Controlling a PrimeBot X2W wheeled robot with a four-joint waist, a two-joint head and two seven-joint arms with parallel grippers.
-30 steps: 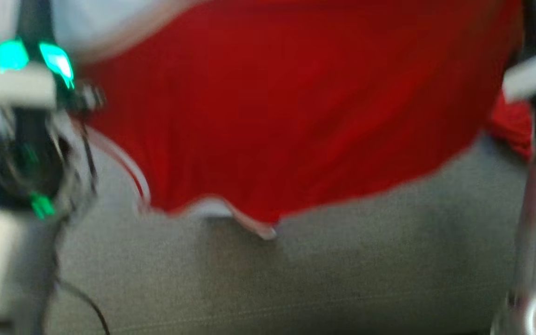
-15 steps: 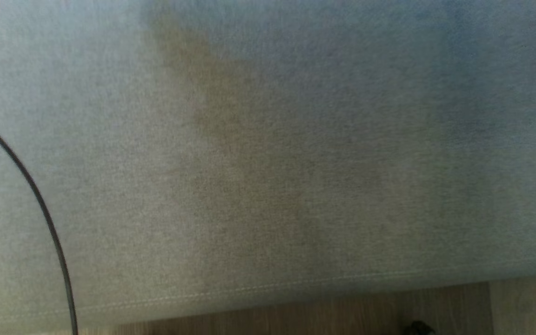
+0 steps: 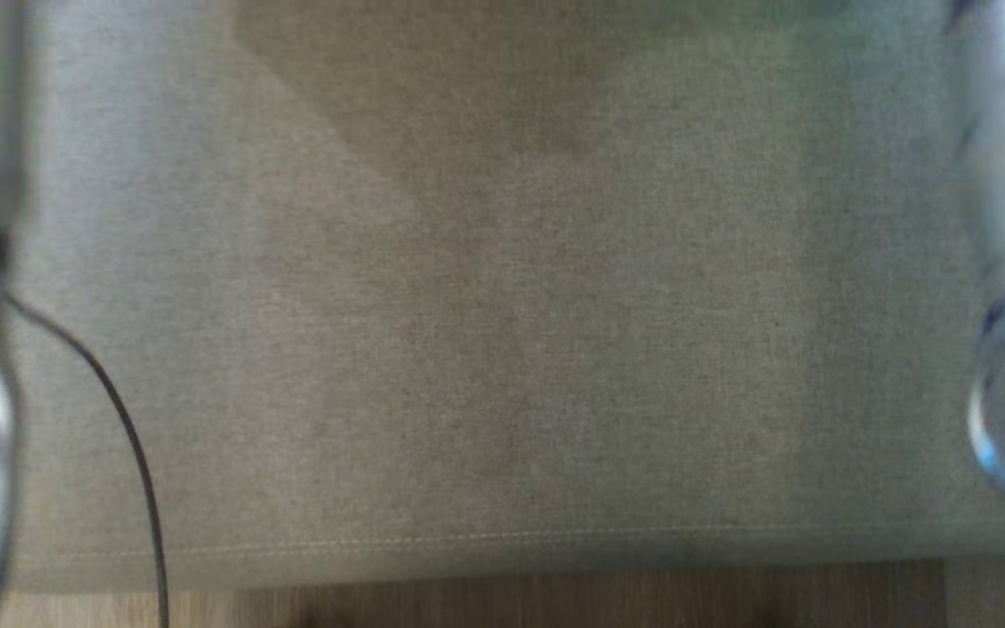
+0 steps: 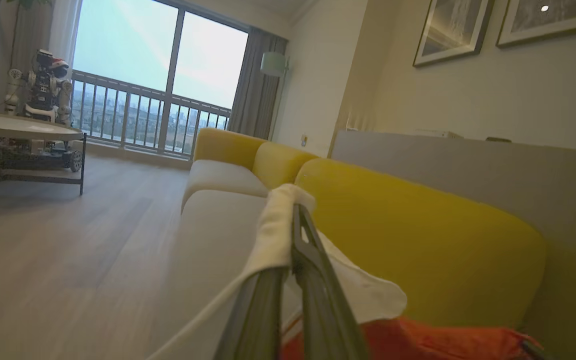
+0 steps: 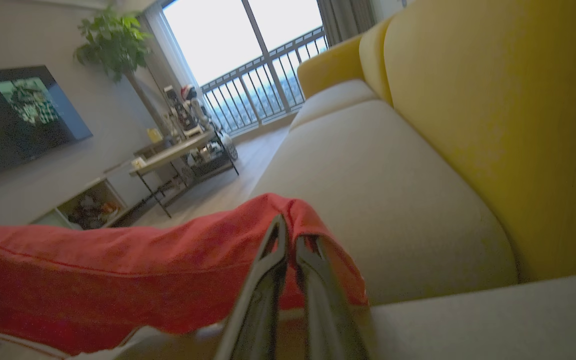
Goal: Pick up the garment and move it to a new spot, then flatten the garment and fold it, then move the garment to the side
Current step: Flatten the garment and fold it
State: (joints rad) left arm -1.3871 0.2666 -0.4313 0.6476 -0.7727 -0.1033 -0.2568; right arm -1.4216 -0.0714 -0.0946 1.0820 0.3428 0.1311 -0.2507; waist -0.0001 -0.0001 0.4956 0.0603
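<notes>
Grey upholstery of the sofa seat [image 3: 502, 349] is stretching beneath the head camera, with yellow back cushions [image 4: 418, 240] running behind it in the wrist views and wood floor [image 3: 555, 593] showing along its front edge. By the look of things, the carrying step is under way. The red garment [image 5: 118, 280] is hanging between the two arms and appears lifted off the cushion, on its way to a new spot and not yet laid down.

The left gripper [image 4: 292, 225] is pinching the garment's white trim [image 4: 273, 235] with its fingers pressed together. The white cloth is draping over one finger, while the red body is sagging low at the bottom right of that view. The right gripper [image 5: 292, 232] is likewise clamping shut, on a red edge that is folding over its fingertips and trailing away to the left of its view. The garment is therefore lying at and just behind both sets of fingertips, spanning the gap between them.

The next move probably calls for lowering both hands together onto the seat, keeping the cloth taut so it lands spread out rather than bunched, and only then letting go to flatten it. A thin black cable [image 3: 132, 436] is curving across the left part of the seat, and the landing cloth should stay off it.
</notes>
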